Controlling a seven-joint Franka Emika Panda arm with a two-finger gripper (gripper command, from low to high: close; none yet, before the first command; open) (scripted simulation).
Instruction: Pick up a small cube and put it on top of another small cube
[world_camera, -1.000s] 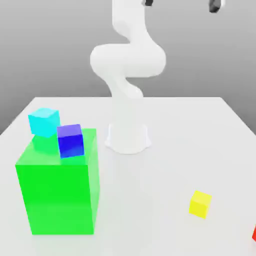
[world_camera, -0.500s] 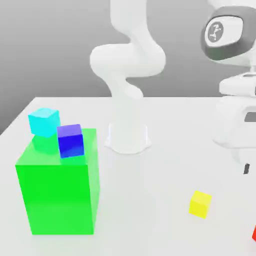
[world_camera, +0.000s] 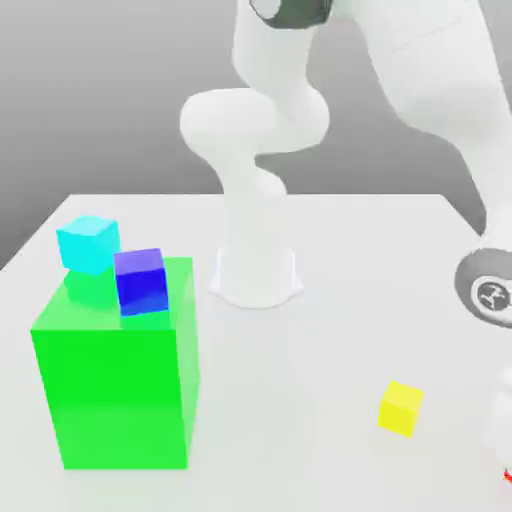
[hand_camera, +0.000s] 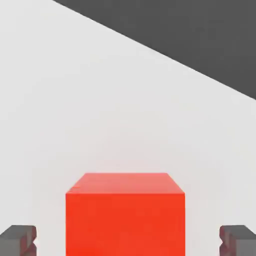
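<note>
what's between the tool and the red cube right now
Nothing visible. In the hand view the red cube sits directly between the tool's two fingertips, with bare white table showing in the gaps on either side.

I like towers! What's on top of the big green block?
Two small cubes sit on the big green block: a cyan cube and a deep blue cube. The patches beneath them are hidden.

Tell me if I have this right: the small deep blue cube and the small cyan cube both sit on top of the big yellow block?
Not quite. The big block under the small deep blue cube and the small cyan cube is green, not yellow, as the exterior view shows. The only yellow thing is a small yellow cube lying on the white table.
</note>
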